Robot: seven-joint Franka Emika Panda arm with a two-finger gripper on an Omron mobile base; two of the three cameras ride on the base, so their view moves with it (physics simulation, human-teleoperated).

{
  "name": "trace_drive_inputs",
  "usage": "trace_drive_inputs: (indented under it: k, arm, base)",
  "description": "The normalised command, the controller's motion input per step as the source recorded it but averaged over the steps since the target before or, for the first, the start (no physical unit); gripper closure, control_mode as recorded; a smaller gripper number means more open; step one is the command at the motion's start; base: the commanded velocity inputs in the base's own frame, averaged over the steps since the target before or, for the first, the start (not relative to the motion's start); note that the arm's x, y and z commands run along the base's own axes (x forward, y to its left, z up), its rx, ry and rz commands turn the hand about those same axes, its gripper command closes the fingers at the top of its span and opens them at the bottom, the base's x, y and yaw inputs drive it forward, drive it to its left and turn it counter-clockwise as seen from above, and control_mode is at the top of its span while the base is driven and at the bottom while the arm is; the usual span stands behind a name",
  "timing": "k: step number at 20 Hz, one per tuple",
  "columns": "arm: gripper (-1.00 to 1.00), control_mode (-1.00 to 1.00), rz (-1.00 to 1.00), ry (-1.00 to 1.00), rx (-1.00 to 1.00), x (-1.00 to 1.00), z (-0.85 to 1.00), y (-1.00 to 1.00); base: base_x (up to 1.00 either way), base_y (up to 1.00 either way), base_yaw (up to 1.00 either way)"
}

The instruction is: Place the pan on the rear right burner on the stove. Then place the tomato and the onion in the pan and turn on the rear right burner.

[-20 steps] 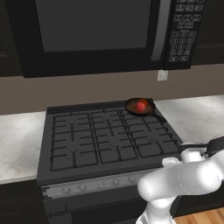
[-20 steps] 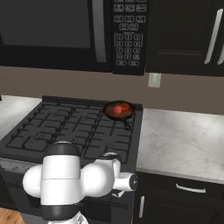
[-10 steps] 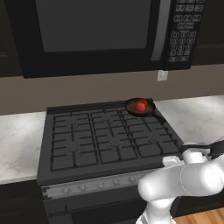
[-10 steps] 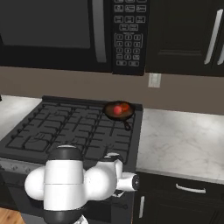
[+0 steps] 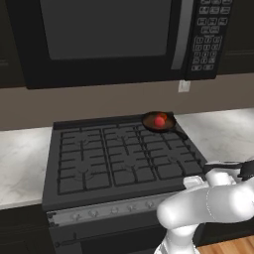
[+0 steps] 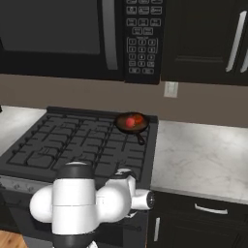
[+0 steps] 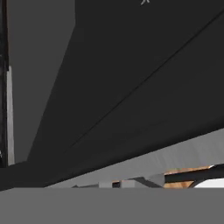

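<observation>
small dark pan (image 5: 158, 122) on the stove's (image 5: 74, 191) rear right burner holds the red tomato (image 5: 158, 121); gripper closed

Tomato (image 5: 158, 120) in pan (image 5: 150, 124) (rear right)

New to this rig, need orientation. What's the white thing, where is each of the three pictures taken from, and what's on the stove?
The white shape is a robot arm on a driving base, in a rendered kitchen. Two cameras sit on the base behind it, one on its left, one on its right, both looking over the stove. The third sits on the hand and looks along the tool; here it faces dark panels close up, and the tool reads as shut. On the rear right burner sits the pan, handle toward the front, with the tomato and the onion inside. A microwave hangs above.
</observation>
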Motion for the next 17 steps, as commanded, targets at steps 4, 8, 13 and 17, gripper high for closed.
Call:
trace_drive_inputs:
  k: [4,8,13,17]
  arm:
    - [1.0,-1.0,0.2,0.0,-0.15,-0.43,-0.81,1.0]
    - [1.0,-1.0,0.19,0.0,-0.14,-0.36,-0.74,1.0]
    - [1.0,-1.0,0.16,-0.02,-0.16,-0.16,-0.47,0.92]
    - [1.0,-1.0,0.05,-0.13,-0.22,-0.19,-0.04,0.52]
  base:
    - [0.0,0.0,0.0]
    - [0.0,0.0,0.0]
    - [0.0,0.0,0.0]
    - [0.0,0.0,0.0]
